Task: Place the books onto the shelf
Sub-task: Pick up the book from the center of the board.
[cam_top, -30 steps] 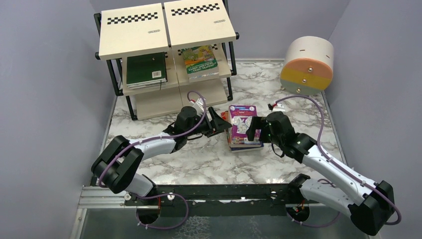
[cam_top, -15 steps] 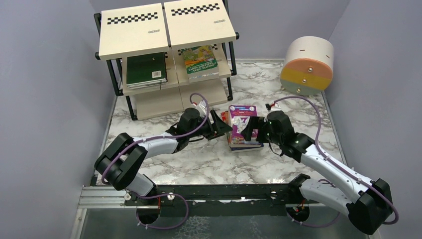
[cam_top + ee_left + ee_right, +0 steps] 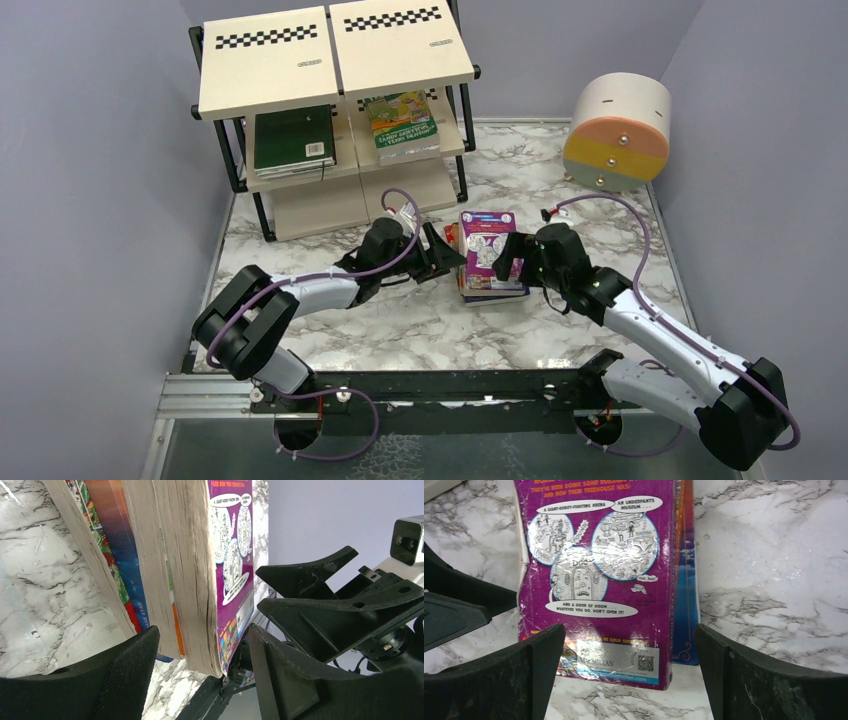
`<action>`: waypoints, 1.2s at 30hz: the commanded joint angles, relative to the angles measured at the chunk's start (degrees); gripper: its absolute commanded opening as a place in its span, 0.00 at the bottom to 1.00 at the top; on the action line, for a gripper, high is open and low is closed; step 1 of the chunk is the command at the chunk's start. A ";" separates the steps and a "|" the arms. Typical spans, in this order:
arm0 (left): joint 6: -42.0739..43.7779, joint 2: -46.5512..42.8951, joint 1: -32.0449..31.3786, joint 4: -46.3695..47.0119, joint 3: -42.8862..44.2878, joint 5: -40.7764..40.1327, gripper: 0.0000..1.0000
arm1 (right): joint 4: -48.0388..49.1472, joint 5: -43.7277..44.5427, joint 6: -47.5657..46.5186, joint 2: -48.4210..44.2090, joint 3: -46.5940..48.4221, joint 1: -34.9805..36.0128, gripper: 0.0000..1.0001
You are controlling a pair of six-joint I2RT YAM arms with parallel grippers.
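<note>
At the middle of the table, the left gripper lies on its side against the left edge of a small stack of paperbacks. Its jaws stand part-way apart, one black finger down by the lower books and the other just beside the top cover; whether they actually press on the books cannot be told. The right gripper is spread wide, holding nothing, with its fingers flanking the near end of the top book. That book is a purple paperback with white cartoon bubbles, lying flat. Beneath it a blue-and-orange paperback sticks out to the right, with more books under them, all resting on the white marble-patterned table. At the far left stands the three-tier shelf with black frame and pale boards. Its middle tier carries a dark green book on the left and a green-and-yellow cartoon book on the right. A round beige-and-orange drum sits at the far right, well apart from the stack.
</note>
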 commanded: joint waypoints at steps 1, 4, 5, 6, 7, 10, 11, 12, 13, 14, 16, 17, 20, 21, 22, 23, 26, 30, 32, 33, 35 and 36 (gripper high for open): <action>1.02 1.15 -0.80 0.63 0.09 -1.48 0.59 | -2.25 3.59 0.25 -0.16 0.61 -0.12 0.98; 1.05 1.66 -1.30 0.67 0.55 -1.71 0.59 | 0.02 1.17 -0.11 -0.41 -0.35 -0.11 0.98; 0.98 1.82 -1.48 0.63 0.68 -1.80 0.59 | 1.29 0.09 -0.41 -0.57 -0.70 -0.11 0.97; 0.93 1.88 -1.60 0.66 0.78 -1.85 0.59 | 2.27 -1.11 -1.05 -0.65 -1.03 -0.16 0.97; 0.94 2.00 -1.70 0.66 0.86 -1.90 0.59 | 3.36 -2.47 -1.51 -0.77 -1.25 -0.14 0.97; 0.88 1.82 -1.71 0.65 0.67 -2.34 0.59 | 5.46 -6.24 -2.81 -0.20 -1.50 -0.13 0.95; 0.87 1.66 -1.71 0.71 0.58 -2.46 0.59 | 6.00 -7.23 -3.23 0.18 -1.55 -0.16 0.95; 0.87 1.53 -1.71 0.69 0.41 -2.53 0.59 | 6.39 -8.10 -3.52 0.61 -1.52 -0.12 0.95; 0.79 1.47 -1.71 0.70 0.31 -2.64 0.59 | 6.45 -8.78 -3.69 1.11 -1.38 -0.14 0.95; 0.70 1.32 -1.71 0.71 0.20 -2.62 0.59 | 6.56 -9.45 -3.85 1.58 -1.20 -0.12 0.95; 0.56 0.96 -1.71 0.71 -0.18 -2.76 0.59 | 7.51 -10.75 -4.09 1.71 -1.29 -0.16 0.95; 0.60 0.75 -1.71 0.71 -0.32 -2.85 0.59 | 8.41 -11.76 -4.22 1.51 -1.53 -0.12 0.95; 0.51 0.42 -1.71 0.72 -0.85 -3.04 0.59 | 11.87 -15.55 -4.63 0.66 -2.56 -0.13 0.95; 0.41 0.40 -1.73 0.72 -0.95 -3.05 0.59 | 12.81 -16.73 -4.69 0.55 -2.77 -0.13 0.95; 0.42 0.48 -1.72 0.72 -1.09 -3.01 0.59 | 13.47 -17.74 -4.79 0.66 -2.96 -0.12 0.95; 0.35 0.50 -1.71 0.76 -1.14 -2.94 0.59 | 13.93 -18.70 -4.84 0.77 -2.94 -0.17 0.95; 0.34 0.49 -1.71 0.89 -1.43 -2.90 0.59 | 14.37 -19.33 -4.73 1.17 -2.86 -0.14 0.95; 0.29 0.53 -1.71 0.97 -1.83 -2.74 0.59 | 14.96 -19.76 -5.02 1.64 -3.17 -0.17 0.95; 0.10 0.87 -1.71 1.34 -2.06 -2.50 0.59 | 16.00 -20.86 -5.06 2.03 -3.42 -0.17 0.96; -0.03 1.16 -1.73 1.85 -2.25 -2.26 0.59 | 16.62 -21.32 -5.07 2.24 -3.51 -0.12 0.96; -0.68 1.78 -1.71 3.20 -2.66 -1.51 0.59 | 17.42 -21.90 -5.07 2.93 -3.56 -0.14 0.96; -1.13 2.13 -1.71 4.04 -2.84 -1.05 0.59 | 17.98 -22.34 -5.11 3.27 -3.54 -0.19 0.96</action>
